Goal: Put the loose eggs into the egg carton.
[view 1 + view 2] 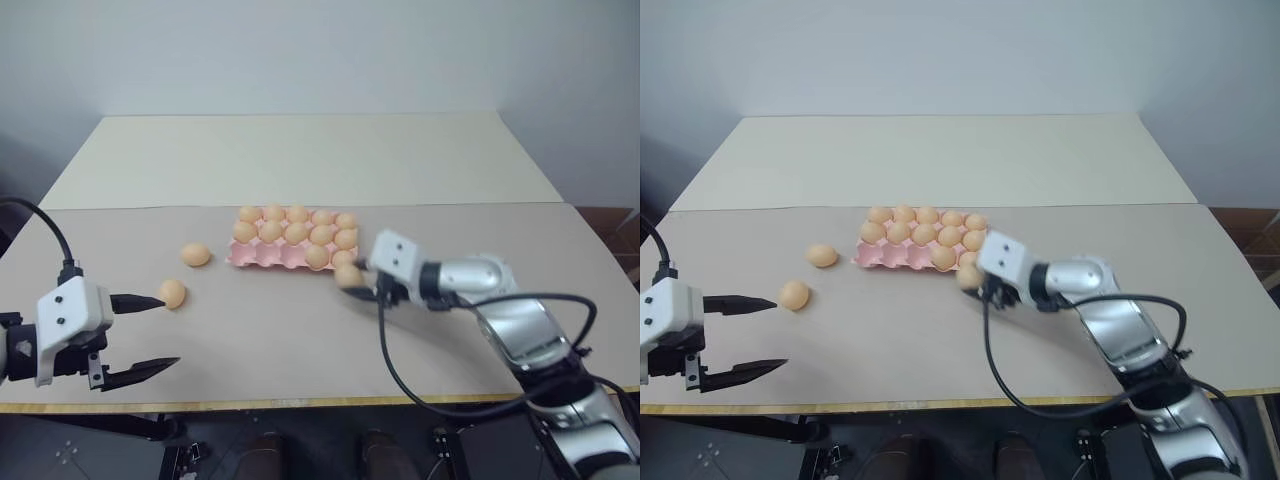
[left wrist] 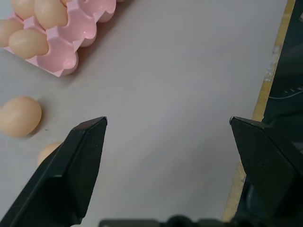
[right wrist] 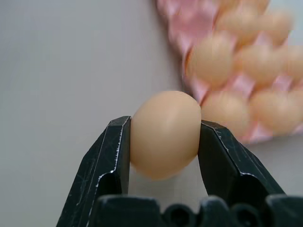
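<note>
beige table [image 1: 300,330], unlabelled pink egg carton [image 1: 262,257], right claw [image 3: 163,137] gripping egg [image 3: 164,132]

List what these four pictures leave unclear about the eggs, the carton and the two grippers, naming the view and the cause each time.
- Egg carton: its right near corner is hidden by the right gripper and the held egg in the head views, so free cups there cannot be counted.
- Right wrist view: carton and eggs behind the held egg are blurred.
- Left wrist view: one loose egg is partly hidden behind a finger of the left gripper; the carton is cut off by the edge.
</note>
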Controlling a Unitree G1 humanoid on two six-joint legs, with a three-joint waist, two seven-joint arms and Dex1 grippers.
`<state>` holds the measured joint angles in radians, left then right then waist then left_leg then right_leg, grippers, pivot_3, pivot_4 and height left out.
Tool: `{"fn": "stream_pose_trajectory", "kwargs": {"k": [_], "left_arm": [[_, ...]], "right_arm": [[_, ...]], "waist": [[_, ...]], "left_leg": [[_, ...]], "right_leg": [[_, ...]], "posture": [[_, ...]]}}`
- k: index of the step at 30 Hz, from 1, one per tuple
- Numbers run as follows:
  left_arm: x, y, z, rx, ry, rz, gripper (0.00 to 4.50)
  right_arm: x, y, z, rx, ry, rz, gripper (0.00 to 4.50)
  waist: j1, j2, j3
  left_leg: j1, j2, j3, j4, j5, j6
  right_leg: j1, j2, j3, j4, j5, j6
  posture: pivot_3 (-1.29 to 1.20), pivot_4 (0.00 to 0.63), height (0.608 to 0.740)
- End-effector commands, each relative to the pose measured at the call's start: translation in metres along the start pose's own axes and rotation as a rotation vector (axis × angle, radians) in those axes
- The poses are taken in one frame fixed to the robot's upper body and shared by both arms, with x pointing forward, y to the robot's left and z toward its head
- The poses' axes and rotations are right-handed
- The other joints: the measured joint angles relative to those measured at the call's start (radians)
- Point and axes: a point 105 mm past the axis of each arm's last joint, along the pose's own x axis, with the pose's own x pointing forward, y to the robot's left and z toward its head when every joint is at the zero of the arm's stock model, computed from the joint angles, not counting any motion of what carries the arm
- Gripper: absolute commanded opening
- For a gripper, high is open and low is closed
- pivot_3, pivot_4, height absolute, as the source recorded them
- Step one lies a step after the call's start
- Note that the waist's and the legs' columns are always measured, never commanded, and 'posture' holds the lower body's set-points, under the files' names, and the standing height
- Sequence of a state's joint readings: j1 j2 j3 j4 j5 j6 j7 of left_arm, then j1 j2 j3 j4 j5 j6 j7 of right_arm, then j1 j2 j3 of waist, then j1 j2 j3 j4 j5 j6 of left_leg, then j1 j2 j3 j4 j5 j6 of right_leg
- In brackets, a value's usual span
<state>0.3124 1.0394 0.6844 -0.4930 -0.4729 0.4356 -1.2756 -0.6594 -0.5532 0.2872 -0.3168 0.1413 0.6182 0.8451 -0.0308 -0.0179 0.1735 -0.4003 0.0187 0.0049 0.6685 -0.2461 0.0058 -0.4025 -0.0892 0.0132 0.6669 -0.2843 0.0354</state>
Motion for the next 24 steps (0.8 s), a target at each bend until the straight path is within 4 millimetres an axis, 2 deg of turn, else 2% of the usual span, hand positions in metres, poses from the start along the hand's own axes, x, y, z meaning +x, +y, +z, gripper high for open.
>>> {"fn": "stream_pose_trajectory", "kwargs": {"k": [1, 6, 13, 16, 21, 24], "left_arm": [[-0.005, 0.001, 0.004, 0.026, 0.002, 0.029, 4.5], [-0.005, 0.0, 0.006, 0.029, -0.005, 0.043, 4.5], [-0.006, -0.001, 0.006, 0.027, -0.001, 0.055, 4.5], [-0.006, -0.002, 0.006, 0.028, 0.0, 0.058, 4.5], [-0.005, -0.002, 0.005, 0.03, 0.008, 0.06, 4.5], [-0.005, -0.001, 0.005, 0.033, 0.006, 0.062, 4.5]], "right_arm": [[0.016, -0.013, 0.026, -0.012, -0.109, -0.069, 2.21], [0.059, -0.015, 0.036, -0.05, -0.156, -0.114, 2.21], [0.087, -0.013, 0.026, -0.073, -0.163, -0.146, 2.21], [0.093, -0.014, 0.024, -0.075, -0.178, -0.158, 2.87], [0.098, -0.012, 0.018, -0.136, -0.164, -0.175, 4.47], [0.095, -0.015, 0.019, -0.14, -0.168, -0.187, 4.47]], "waist": [[-0.002, -0.002, -0.001], [-0.006, -0.005, -0.003], [-0.008, -0.005, -0.003], [-0.012, -0.005, -0.003], [-0.014, -0.005, -0.003], [-0.014, -0.005, -0.003]], "left_leg": [[0.0, 0.0, 0.0, 0.0, 0.0, 0.0], [-0.002, -0.001, 0.0, 0.0, 0.0, -0.001], [-0.002, -0.001, 0.0, 0.0, 0.0, -0.001], [-0.002, -0.001, 0.0, 0.0, 0.0, -0.001], [-0.001, -0.001, 0.0, -0.001, 0.001, -0.001], [-0.002, -0.001, 0.0, -0.001, 0.001, -0.001]], "right_leg": [[0.0, 0.0, 0.0, 0.0, 0.0, 0.0], [-0.001, -0.002, 0.0, 0.0, 0.0, 0.0], [-0.002, -0.002, -0.001, 0.0, 0.0, 0.0], [-0.002, -0.001, 0.0, 0.0, 0.0, 0.0], [-0.002, -0.001, 0.0, 0.001, 0.0, 0.0], [-0.002, -0.001, 0.0, 0.0, 0.0, 0.0]], "posture": [[0.0, 0.15, 0.74], [0.0, 0.15, 0.74], [0.0, 0.15, 0.74], [0.0, 0.15, 0.74], [0.0, 0.15, 0.74], [0.0, 0.15, 0.74]]}}
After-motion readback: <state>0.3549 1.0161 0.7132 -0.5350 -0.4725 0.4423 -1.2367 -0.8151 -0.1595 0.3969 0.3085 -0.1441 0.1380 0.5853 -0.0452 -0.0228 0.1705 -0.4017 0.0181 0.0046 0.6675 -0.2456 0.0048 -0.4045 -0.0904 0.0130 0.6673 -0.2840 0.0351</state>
